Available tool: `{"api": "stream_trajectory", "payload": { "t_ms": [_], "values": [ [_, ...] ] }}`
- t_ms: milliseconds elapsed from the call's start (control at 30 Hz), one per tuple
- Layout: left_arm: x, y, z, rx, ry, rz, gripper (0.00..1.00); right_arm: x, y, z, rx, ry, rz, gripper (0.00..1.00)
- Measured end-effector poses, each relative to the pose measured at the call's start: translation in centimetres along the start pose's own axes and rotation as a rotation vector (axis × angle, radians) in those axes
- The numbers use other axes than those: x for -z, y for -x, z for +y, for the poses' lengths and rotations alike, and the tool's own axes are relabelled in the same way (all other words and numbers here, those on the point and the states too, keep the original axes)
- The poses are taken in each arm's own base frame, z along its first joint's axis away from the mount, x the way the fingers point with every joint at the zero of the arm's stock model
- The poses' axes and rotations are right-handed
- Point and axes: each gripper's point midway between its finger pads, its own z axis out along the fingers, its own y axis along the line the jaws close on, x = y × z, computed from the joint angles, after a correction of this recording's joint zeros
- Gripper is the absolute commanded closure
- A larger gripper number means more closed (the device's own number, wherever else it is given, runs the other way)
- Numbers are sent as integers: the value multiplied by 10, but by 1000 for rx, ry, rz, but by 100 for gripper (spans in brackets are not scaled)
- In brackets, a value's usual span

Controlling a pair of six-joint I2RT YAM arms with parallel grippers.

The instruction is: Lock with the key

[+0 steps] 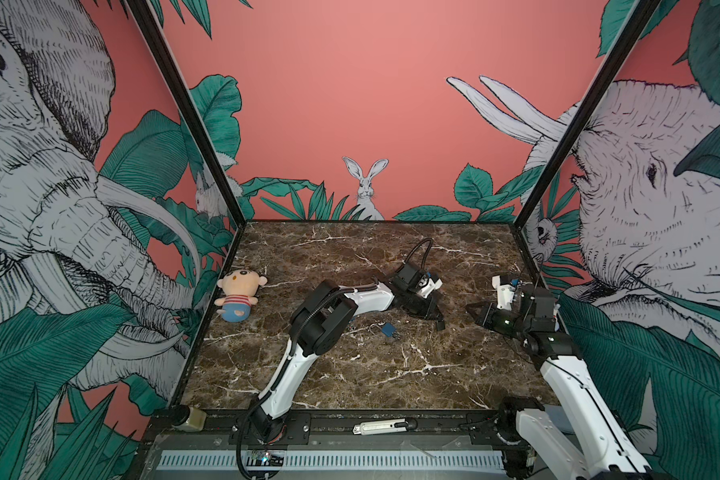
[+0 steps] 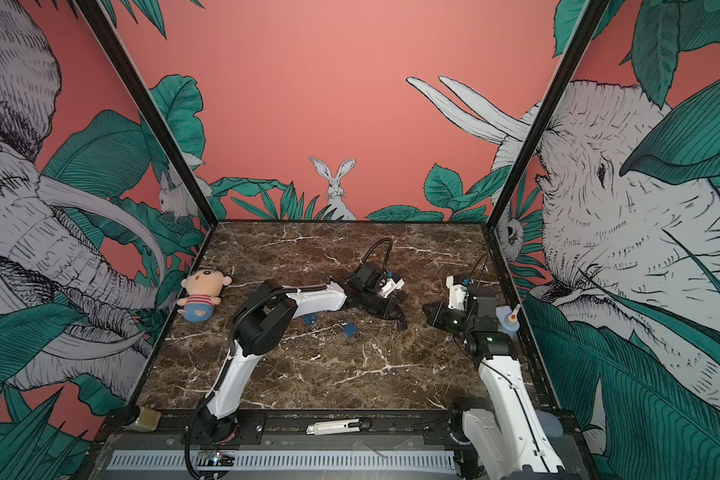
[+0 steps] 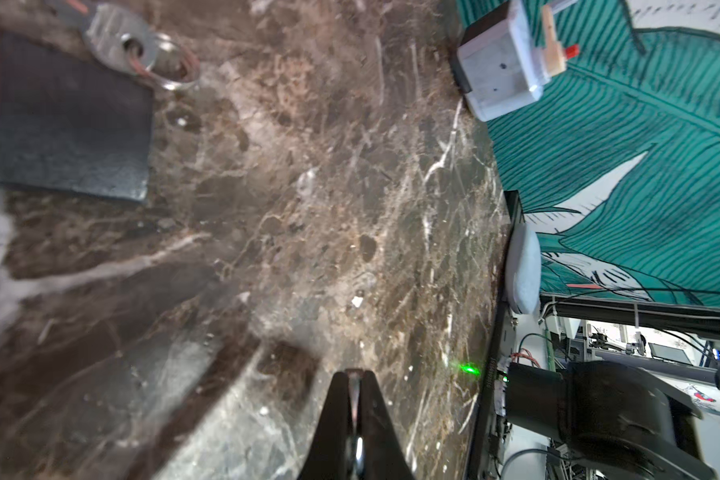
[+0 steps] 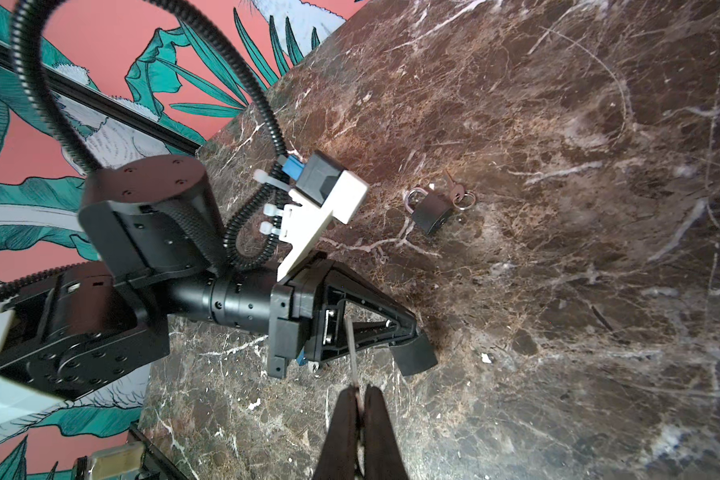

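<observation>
Nearest me: a slotted strip (image 1: 350, 460) and a cutter (image 1: 385, 427) on the front rail, off the desk (image 1: 391, 374) proper.

Mid-desk the two arms meet. The right tool (image 4: 360, 392) is pinched tight on a thin metal blade, prob. the key (image 4: 351, 349), which points at the left tool (image 4: 410, 328). That one is closed right down too, w/ a black lock (image 4: 414, 355) at its tip. The left wrist view shows a metal sliver btw its fingers, so I'd guess it has the shackle, but can't be sure.

Progress: key and lock both in hand, approx. lined up. Key not in yet, I judge. Left to do: insert, turn, check.

A second lock (image 4: 431, 214) w/ keys on a ring lies on the desk just beside the left tool.

Room: the right arm works close to the right wall and desk edge, so little slack there. There's open desk toward the front. A blue piece (image 1: 388, 330) sits near the left arm. The doll (image 1: 238, 297) is well apart, by the left wall.
</observation>
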Motion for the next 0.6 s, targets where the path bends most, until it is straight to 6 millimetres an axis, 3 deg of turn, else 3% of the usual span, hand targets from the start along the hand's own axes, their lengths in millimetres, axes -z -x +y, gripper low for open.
{"api": "stream_trajectory", "payload": {
  "t_ms": [267,433,600],
  "values": [
    [-12,1,2,12,4,11,100,-4,-4,-3,5,-3,29,100],
    [-14,1,3,15,13,11,77,-4,-7,-5,4,-15,36,100],
    [-13,0,8,15,46,18,69,-3,-10,-10,0,-38,43,100]
  ]
}}
